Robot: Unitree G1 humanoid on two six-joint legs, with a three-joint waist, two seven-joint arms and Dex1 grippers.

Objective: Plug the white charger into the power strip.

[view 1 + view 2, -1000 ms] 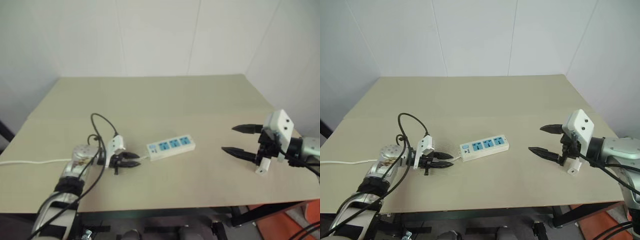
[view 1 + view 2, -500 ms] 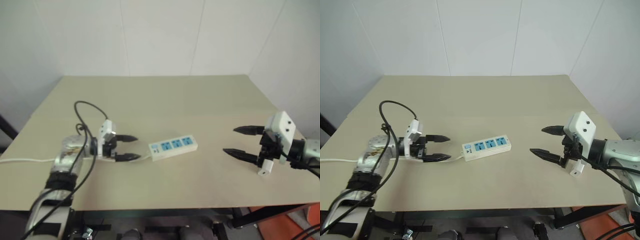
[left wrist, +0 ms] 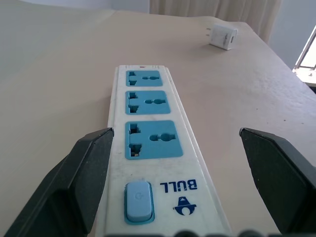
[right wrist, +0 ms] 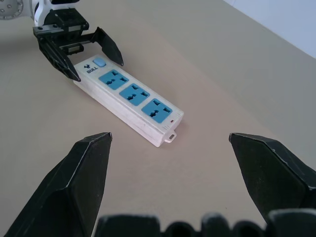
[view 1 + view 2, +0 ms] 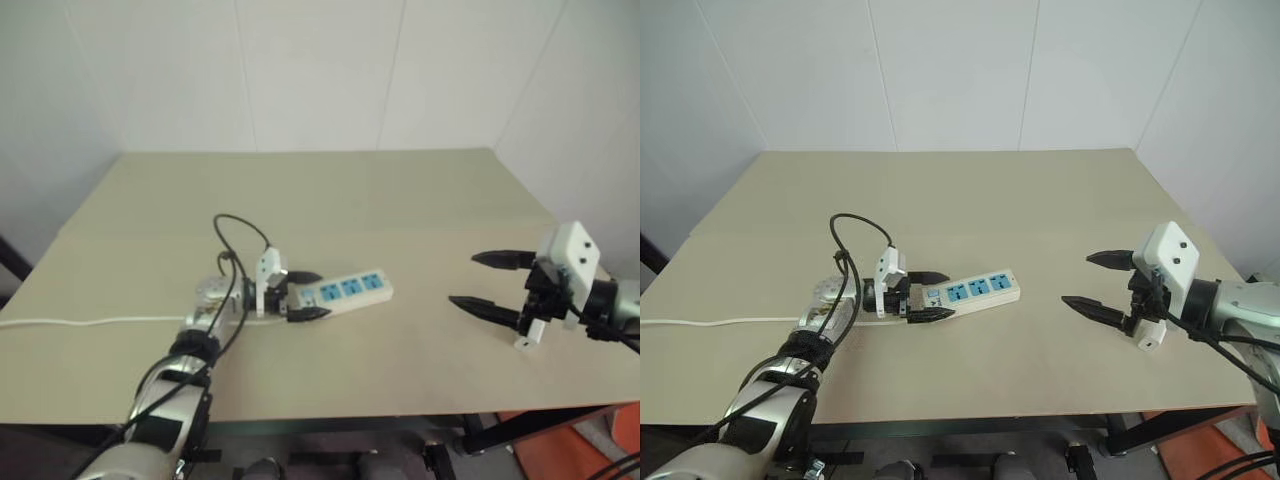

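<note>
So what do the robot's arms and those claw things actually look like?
Each end effector has two black, pointed fingers with a white boxy camera module on top: the left end effector and the right end effector. The left arm is silver metal with looping black cables. The right arm is silver-grey with a black band and black cables.

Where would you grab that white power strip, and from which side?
By its two long side walls at the end with the switch, coming in level from where the cord leaves. The power strip lies flat, long and narrow, so only its width fits between fingers, and the sockets on top stay free. The open left end effector straddles that end this way.
</note>
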